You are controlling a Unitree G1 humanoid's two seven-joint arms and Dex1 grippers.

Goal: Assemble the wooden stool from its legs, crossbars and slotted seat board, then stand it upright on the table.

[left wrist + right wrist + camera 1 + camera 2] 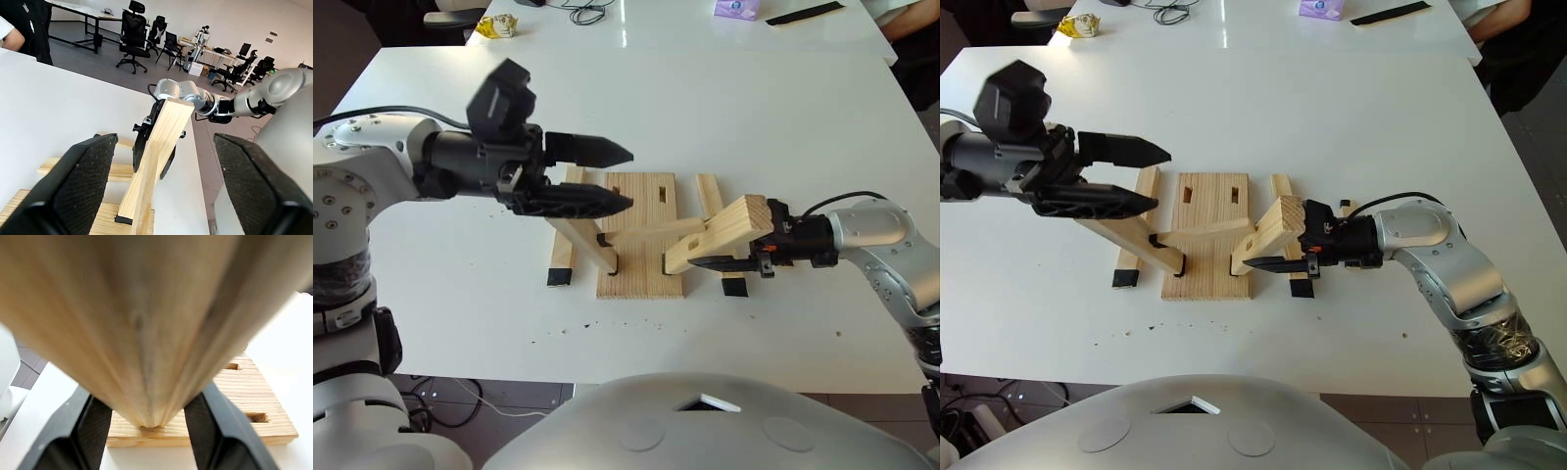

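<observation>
Tilted leg (724,230), crossbar (656,231) block seat board (641,272); passage along far tabletop (705,88).

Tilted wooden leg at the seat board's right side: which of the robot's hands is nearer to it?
Right. The right hand is shut on the leg near its upper end; the left hand hangs open above the board on its left side, apart from that leg.

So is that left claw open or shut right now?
Open. The left claw has its two fingers wide apart, gripping nothing.
</observation>
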